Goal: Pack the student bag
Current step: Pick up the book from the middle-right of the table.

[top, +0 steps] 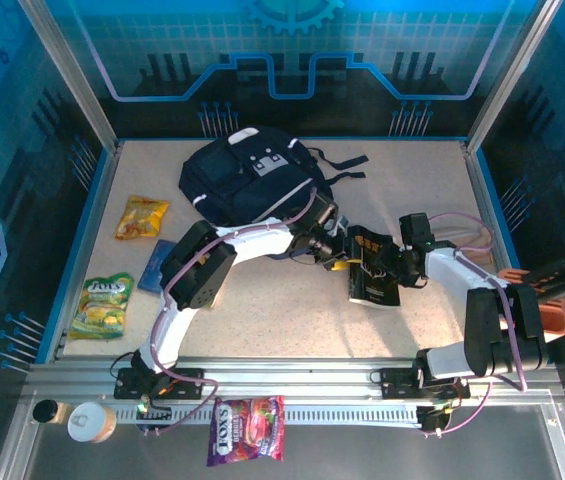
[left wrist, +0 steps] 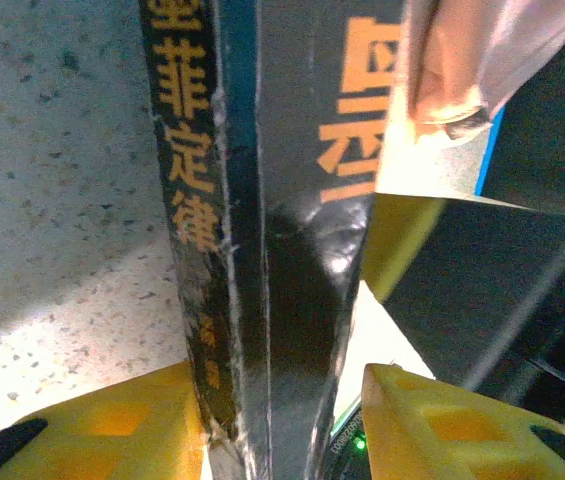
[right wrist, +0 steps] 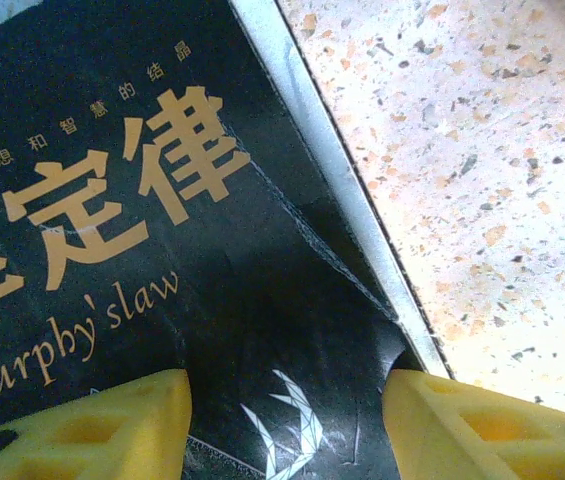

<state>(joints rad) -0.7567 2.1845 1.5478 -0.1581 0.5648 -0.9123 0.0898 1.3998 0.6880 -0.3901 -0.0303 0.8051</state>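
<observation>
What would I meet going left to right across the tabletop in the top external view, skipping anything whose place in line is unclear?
green candy bag → blue packet → student bag → black book → orange tray at the right edge

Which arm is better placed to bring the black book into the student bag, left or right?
Probably left. The left hand straddles the black book at its spine, on the side nearer the student bag; the right hand is over the cover, farther from the bag.
</observation>
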